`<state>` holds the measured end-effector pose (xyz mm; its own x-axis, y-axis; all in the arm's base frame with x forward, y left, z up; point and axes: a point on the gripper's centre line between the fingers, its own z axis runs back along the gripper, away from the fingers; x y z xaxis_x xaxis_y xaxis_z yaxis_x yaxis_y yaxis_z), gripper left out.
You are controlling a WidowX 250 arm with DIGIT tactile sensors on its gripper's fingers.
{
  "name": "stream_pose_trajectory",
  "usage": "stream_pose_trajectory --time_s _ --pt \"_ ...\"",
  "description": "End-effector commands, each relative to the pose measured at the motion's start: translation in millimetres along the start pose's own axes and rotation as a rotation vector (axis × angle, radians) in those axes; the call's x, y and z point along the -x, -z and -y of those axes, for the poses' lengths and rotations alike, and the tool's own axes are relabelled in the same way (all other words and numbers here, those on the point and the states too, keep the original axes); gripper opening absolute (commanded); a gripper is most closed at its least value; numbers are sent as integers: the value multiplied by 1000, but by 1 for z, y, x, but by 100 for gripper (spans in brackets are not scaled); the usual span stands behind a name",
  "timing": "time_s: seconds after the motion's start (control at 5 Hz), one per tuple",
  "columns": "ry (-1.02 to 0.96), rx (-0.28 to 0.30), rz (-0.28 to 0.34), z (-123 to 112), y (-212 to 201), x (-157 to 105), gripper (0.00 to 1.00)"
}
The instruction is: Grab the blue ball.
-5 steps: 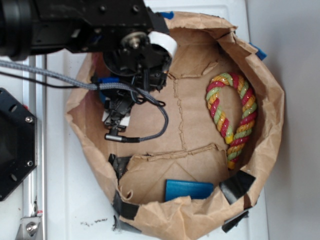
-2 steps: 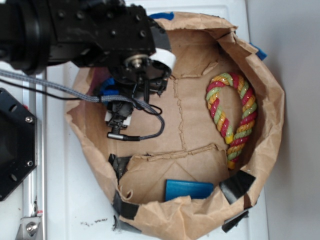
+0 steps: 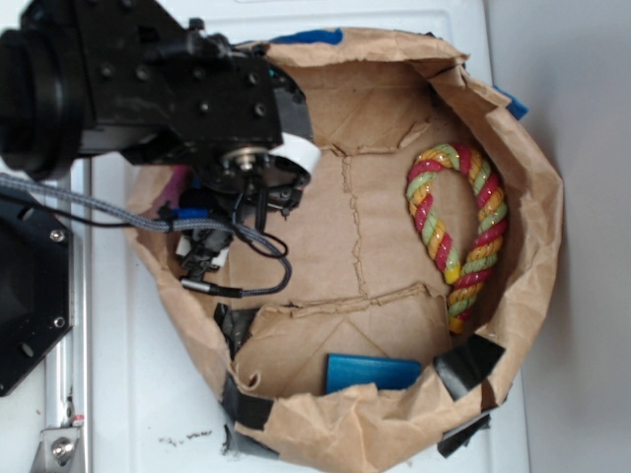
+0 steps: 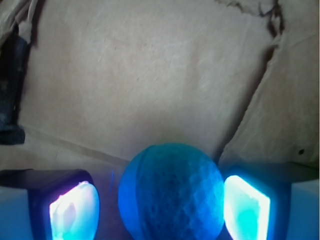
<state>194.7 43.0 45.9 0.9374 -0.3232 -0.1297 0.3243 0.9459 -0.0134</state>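
A brown paper bag (image 3: 537, 212) lies open on a white table. At its left side the blue ball (image 4: 171, 192) sits between the gripper (image 4: 161, 206), jaws spread, not touching. It looks light, rubbery and grippy; squeeze across the middle.

You have the blue ball (image 4: 171, 192) low in the middle of the wrist view, lying on brown paper. It is small, round and teal-blue, with a matte, finely dimpled skin and a faint curved groove running down its left side. It sits between two glowing pads, with a narrow dark gap on the left and almost none on the right. In the exterior view you cannot see it; the arm hides it
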Motion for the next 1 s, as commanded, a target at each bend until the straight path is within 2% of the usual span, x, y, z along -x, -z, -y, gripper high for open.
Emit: stream_pose_trajectory --time_s 0.0,0.4,0.6,0.8 --pt "35 2 33 6 -11 -4 100" --pt "-11 -44 42 1 -2 -15 100" --pt "-43 -54 42 -6 -1 -23 100" --pt "-24 -59 37 -4 -2 -20 100"
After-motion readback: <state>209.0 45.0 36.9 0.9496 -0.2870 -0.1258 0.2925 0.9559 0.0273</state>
